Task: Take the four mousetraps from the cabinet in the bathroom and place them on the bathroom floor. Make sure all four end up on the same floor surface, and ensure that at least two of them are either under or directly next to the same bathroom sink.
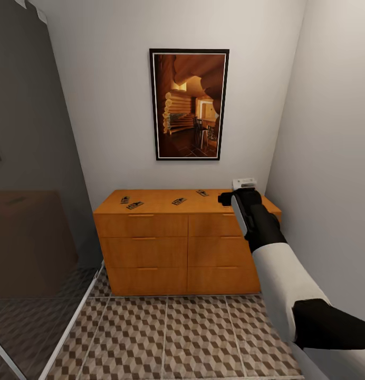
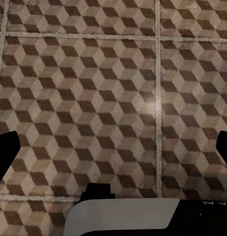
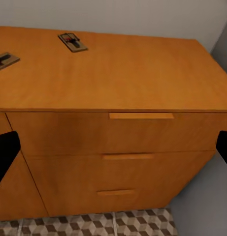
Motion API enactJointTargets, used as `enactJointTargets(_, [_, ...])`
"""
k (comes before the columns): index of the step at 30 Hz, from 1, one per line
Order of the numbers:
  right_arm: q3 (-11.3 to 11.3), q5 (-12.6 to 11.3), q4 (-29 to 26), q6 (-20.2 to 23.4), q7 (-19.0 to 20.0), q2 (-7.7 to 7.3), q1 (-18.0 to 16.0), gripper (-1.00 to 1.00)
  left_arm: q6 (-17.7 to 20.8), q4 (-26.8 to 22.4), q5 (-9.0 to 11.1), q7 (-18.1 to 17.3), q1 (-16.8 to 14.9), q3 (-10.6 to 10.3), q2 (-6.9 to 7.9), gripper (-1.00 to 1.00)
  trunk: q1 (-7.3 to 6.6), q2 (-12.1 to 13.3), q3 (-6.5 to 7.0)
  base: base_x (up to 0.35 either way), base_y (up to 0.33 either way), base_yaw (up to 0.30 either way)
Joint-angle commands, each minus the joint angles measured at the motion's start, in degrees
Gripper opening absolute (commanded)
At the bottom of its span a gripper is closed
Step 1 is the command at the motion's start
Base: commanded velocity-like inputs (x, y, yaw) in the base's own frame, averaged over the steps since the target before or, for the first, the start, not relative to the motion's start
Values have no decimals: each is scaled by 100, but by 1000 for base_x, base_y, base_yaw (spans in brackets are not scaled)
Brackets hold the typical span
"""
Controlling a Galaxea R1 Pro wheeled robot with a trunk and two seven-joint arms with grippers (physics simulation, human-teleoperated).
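On the flat top of the wide orange-brown wooden cabinet [image 1: 166, 201] all four tiny tan mousetraps [image 1: 134, 205] lie untouched, so with your right gripper [image 3: 113, 155] spread wide and empty, every pickup remains.

The cabinet [image 1: 177, 243] stands on the bathroom floor [image 1: 166, 338] against the back wall [image 1: 108, 105], close to the side wall [image 1: 330, 158] on the right. A framed picture [image 1: 189, 104] hangs above it. Four mousetraps lie on its top: two side by side near the left end [image 1: 125, 200] [image 1: 134, 205], one about the middle [image 1: 178, 201], one right of middle, nearer the wall [image 1: 202, 192]. The right arm [image 1: 277, 264] reaches out in front of the cabinet's right end, its end effector [image 1: 224, 198] just right of the fourth trap. A glass partition [image 1: 29, 184] stands to the left.
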Motion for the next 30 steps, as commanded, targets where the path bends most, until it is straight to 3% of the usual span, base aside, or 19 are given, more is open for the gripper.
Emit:
enactJointTargets(1, [6, 50, 76, 18, 13, 8, -77, 100, -7, -9, 11, 7, 1, 5, -2, 100, 0, -3, -5, 0, 0, 0])
enactJointTargets(10, [6, 49, 387, -80, 22, 75, -326, 100, 0, -8, 3, 7, 1, 7, -2, 100, 0, -3, -5, 158, 0, 0])
enactJointTargets(30, [12, 42, 451, -110, 56, 101, -356, 100, 2, -9, 7, 7, -2, 14, 2, 100, 0, -3, -5, 331, 0, 0])
